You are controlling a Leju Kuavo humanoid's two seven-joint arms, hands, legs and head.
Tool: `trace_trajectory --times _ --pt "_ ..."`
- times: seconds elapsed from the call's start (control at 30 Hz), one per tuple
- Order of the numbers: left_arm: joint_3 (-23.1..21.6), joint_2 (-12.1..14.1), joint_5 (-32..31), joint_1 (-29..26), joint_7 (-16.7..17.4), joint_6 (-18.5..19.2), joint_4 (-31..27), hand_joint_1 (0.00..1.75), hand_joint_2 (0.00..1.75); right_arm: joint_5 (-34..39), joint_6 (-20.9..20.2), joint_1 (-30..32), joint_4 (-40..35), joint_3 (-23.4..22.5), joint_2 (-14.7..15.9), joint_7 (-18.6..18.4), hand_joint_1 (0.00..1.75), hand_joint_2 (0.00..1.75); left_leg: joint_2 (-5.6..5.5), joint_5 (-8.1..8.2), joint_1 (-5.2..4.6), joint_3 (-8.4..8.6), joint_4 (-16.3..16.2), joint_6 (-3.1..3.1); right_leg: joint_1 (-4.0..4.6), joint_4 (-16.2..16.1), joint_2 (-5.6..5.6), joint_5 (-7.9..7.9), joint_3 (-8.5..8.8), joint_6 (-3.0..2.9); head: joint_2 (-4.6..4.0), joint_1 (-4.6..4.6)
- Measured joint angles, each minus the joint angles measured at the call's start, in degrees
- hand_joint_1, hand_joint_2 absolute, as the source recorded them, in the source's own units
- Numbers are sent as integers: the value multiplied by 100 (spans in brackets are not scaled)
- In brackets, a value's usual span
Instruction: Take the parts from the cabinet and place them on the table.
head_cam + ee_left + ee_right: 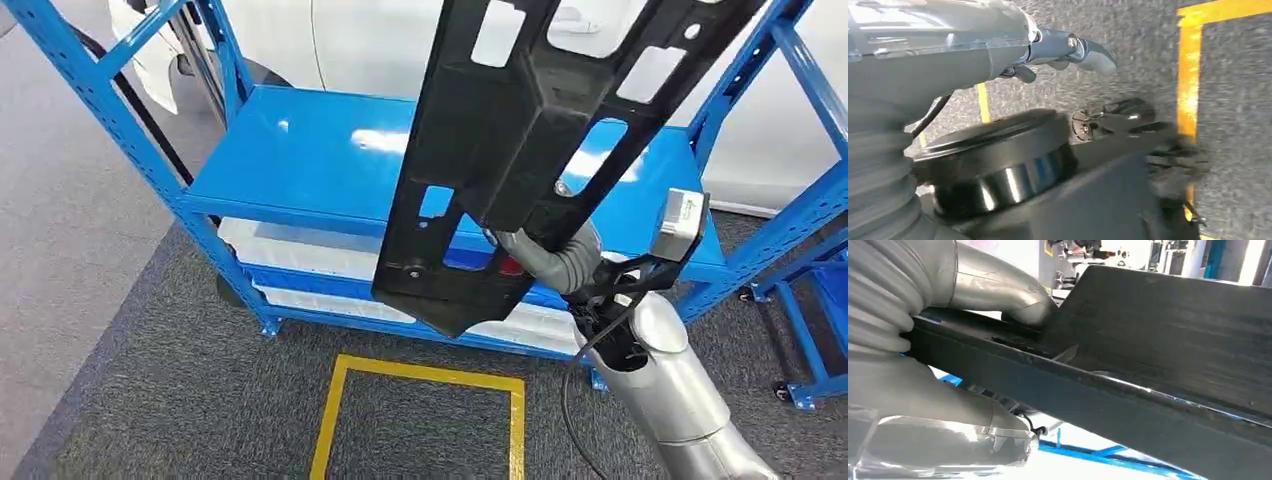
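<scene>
A long black plastic part (520, 130) with several cut-outs hangs slanted over the blue cabinet's top shelf (300, 160). My right hand (548, 255) grips it from beneath near its lower end, and the silver right arm rises from the lower right. In the right wrist view the part (1158, 355) runs across the picture, with my right hand (963, 365) closed around its edge. My left hand (1068, 52) hangs over the grey carpet with its thumb out and nothing in it.
White bins (300, 250) sit on the cabinet's lower shelves. A yellow taped square (420, 375) marks the carpet in front of it. A white car (380, 45) stands behind the cabinet, and another blue rack (815, 290) stands at the right.
</scene>
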State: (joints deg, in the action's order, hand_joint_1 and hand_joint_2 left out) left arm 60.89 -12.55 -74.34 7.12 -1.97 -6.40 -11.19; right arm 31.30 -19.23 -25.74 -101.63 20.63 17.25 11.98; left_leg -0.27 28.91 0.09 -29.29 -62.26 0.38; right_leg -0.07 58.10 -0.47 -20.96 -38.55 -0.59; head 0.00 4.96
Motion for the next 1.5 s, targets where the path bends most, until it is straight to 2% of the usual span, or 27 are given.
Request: trace_trajectory --times 0.03,0.13,0.17,0.2,0.3,0.33,0.4,0.47,0.5,0.53,0.57,0.67,0.7,0.73,0.8,0.83,0.9,0.97,1.0,1.07,1.17,1.2,1.23,1.3,1.37,1.43,1.5 --pt "0 0 -2 8 0 0 0 0 175 9 2 -10 0 -9 0 2 175 175 2 201 -31 323 536 18 28 12 5 42 -30 35 0 -2" --pt "7 0 4 -12 13 0 0 0 175 26 4 -22 2 0 -11 2 175 175 -5 92 -65 205 534 92 -23 -76 -20 232 -24 137 0 0" --pt "13 -4 7 -27 17 -2 2 0 175 31 7 -17 4 2 -15 0 175 175 19 -22 -13 156 590 139 -7 -82 -11 239 -59 184 0 0" --pt "17 -2 7 -27 20 -2 2 0 175 35 11 -16 13 2 -18 2 175 175 41 -95 -17 97 591 171 -36 4 13 36 -122 206 0 0" --pt "20 -4 9 -29 26 -9 2 0 175 39 57 -23 31 4 -24 -11 175 175 44 -321 -14 -175 581 223 -67 1086 20 -1042 -405 274 0 -2" --pt "22 -4 4 -35 26 -9 2 0 175 39 77 -22 35 9 -26 -15 175 175 44 -404 -14 -297 564 212 -74 1533 21 -1169 -473 298 0 -2" --pt "22 -4 -13 -47 26 -9 2 0 175 33 100 -18 42 20 -35 -33 175 175 48 -533 -7 -512 523 189 -96 1750 20 -877 -330 323 0 0" --pt "22 -4 -24 -44 26 -7 2 0 175 22 133 -19 39 22 -50 -42 175 175 50 -634 4 -712 454 148 -120 1089 19 -518 275 327 0 -2" --pt "22 -4 -31 -39 26 -7 2 0 175 5 157 -25 33 22 -66 -46 175 175 48 -672 3 -772 400 118 -128 546 19 -595 699 314 0 0" --pt "22 -4 -31 -37 26 -7 2 0 175 -4 164 -36 28 26 -77 -50 175 175 36 -703 -20 -835 366 87 -85 61 22 -864 1000 288 0 -2" --pt "22 -7 -31 -40 26 -7 2 0 175 -9 164 -31 24 28 -85 -50 175 175 41 -752 -15 -836 374 52 -70 -24 39 -904 1033 220 0 0" --pt "22 -7 -31 -54 26 -7 2 0 175 -11 166 -44 24 39 -96 -50 175 175 33 -922 -23 -864 431 -64 -61 -53 35 -758 916 85 0 0" --pt "22 -2 -33 -58 28 -7 2 0 175 -11 168 -54 26 48 -116 -50 175 175 18 -790 18 -913 367 -84 -85 -73 -9 -670 863 34 0 -2" --pt "22 -2 -35 -57 28 -9 2 0 175 -15 168 -48 24 55 -120 -46 175 175 22 -431 19 -1005 150 -115 -89 -74 -2 -599 776 -23 0 0" --pt "22 -2 -50 -42 28 -15 2 0 175 -48 166 -36 22 61 -125 -5 175 175 23 271 30 -1187 -649 -165 -76 -71 -7 -465 613 -46 0 0" --pt "22 -2 -50 -37 28 -15 2 0 175 -59 160 -24 22 61 -125 28 175 175 23 480 30 -1261 -1122 -188 -67 -64 -7 -386 510 -43 0 0" --pt "22 -2 -48 -29 28 -15 2 0 175 -70 155 5 22 61 -125 52 175 175 23 290 30 -1154 -1444 -195 -59 -43 -7 -249 320 -29 0 0" --pt "22 0 -63 -33 -17 -54 2 0 175 -92 138 10 22 59 -125 57 175 175 22 -116 29 -665 -914 -161 -56 -22 2 -144 146 -4 0 0" --pt "20 0 -72 -35 -117 -94 2 0 175 -96 136 11 22 53 -125 76 175 175 18 -178 28 -263 -373 -112 -53 -3 20 -90 70 24 0 0" --pt "15 2 -79 -14 -216 -120 2 0 175 -114 133 20 17 26 -123 112 175 175 14 221 -9 329 600 -42 -30 27 8 -14 14 86 0 0" --pt "17 2 -66 -43 -214 -161 2 0 175 -131 73 34 17 7 -125 151 175 175 3 103 -39 213 547 63 -75 -66 -30 170 34 193 0 0" --pt "17 0 -63 -53 -214 -173 2 0 175 -149 70 39 17 2 -125 151 175 175 9 7 17 224 618 105 -67 -41 -31 144 -2 229 0 0" --pt "17 0 -61 -56 -214 -184 2 0 175 -164 66 40 17 -15 -125 155 175 175 -6 -57 5 186 621 134 -77 120 -1 -73 -76 257 0 0" --pt "20 -2 -55 -52 -227 -190 2 0 175 -184 55 34 17 -26 -133 160 175 175 -21 -152 -3 56 613 180 -86 974 7 -650 -397 289 0 0" --pt "20 0 -55 -70 -236 -190 2 0 175 -205 52 44 20 -42 -133 157 175 175 -76 -229 -11 -72 592 184 -84 1732 10 -953 -648 301 0 0" --pt "20 0 -55 -86 -240 -190 2 0 175 -210 50 46 20 -55 -133 153 175 175 -155 -280 -11 -172 552 166 -84 1485 20 -765 -394 286 0 0" --pt "20 -2 -57 -81 -243 -192 2 0 175 -214 22 43 20 -92 -133 149 175 175 -251 -301 -12 -212 516 141 -80 412 162 -368 304 220 0 0"
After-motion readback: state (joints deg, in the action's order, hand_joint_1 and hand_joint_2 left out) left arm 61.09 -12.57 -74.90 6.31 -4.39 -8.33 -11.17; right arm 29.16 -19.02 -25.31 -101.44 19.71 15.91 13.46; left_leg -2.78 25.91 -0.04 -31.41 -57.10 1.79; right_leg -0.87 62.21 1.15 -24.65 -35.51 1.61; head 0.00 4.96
